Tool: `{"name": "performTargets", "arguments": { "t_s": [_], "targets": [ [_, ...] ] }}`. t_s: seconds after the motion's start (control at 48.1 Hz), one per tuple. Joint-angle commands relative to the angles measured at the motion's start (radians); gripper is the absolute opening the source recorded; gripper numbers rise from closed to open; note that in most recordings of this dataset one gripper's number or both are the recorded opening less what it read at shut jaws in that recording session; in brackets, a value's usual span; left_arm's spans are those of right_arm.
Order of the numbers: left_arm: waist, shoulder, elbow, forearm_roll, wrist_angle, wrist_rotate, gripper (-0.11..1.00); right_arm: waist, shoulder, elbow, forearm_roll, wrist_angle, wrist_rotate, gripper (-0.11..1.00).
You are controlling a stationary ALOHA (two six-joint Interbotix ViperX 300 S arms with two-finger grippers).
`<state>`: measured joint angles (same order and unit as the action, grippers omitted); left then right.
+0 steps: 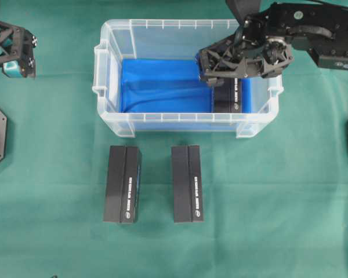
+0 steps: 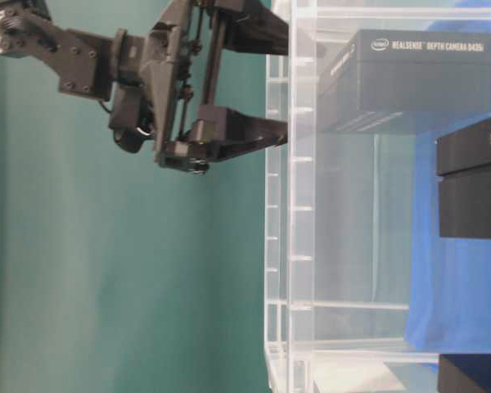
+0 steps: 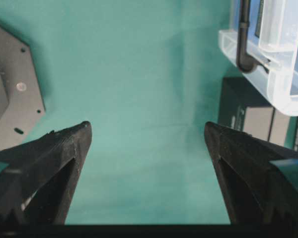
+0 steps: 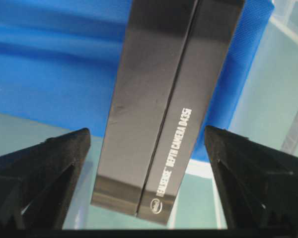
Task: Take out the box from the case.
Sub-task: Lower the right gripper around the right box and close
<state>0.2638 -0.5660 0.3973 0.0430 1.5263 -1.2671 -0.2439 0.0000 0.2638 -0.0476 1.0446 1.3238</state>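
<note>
Overhead exterior shows the case (image 1: pixel 113 63), a clear plastic bin with rim handles, sitting on the far half of the green surface (image 1: pixel 278 202). A blue cloth (image 1: pixel 156 87) lines its bottom. One black box (image 1: pixel 229 98) lies inside the case at its right end, on the cloth, with white lettering along its long edge. The right pincer (image 1: pixel 211 69) reaches over the right rim and hangs above the far end of that box. In the right wrist view its two black fingers (image 4: pixel 49 168) stand wide apart, one on each side of the box (image 4: pixel 159 109), with clear gaps between pads and box, so nothing is gripped.

Two more black boxes lie outside on the surface, just near of the case: the left outer box (image 1: pixel 123 183) and the right outer box (image 1: pixel 187 183), side by side and apart, both lengthwise near to far.

The left pincer (image 1: pixel 14 55) sits at the far left edge, well apart from the case. Its wrist view shows the fingers (image 3: pixel 59 153) spread wide over bare green cloth, holding nothing, with a corner of the case (image 3: pixel 268 74) at upper right.
</note>
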Motion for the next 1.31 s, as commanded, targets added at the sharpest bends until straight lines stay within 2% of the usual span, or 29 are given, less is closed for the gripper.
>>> {"name": "performTargets", "arguments": {
  "t_s": [0.0,0.436,1.143,1.289],
  "targets": [
    [0.003,-0.006,-0.011,0.003,-0.003,0.002,0.99,-0.003,-0.011,0.008,0.003,-0.012,0.002,0.94],
    [0.002,-0.006,-0.011,0.002,-0.003,0.000,0.99,-0.011,0.031,0.014,0.003,-0.078,-0.003,0.94],
    [-0.005,-0.008,-0.011,0.002,-0.003,-0.003,0.99,-0.014,0.060,0.040,0.012,-0.075,0.002,0.94],
    [-0.006,-0.006,-0.011,0.002,-0.003,-0.003,0.99,-0.015,0.060,0.037,0.025,-0.054,0.003,0.90]
  ]
}}
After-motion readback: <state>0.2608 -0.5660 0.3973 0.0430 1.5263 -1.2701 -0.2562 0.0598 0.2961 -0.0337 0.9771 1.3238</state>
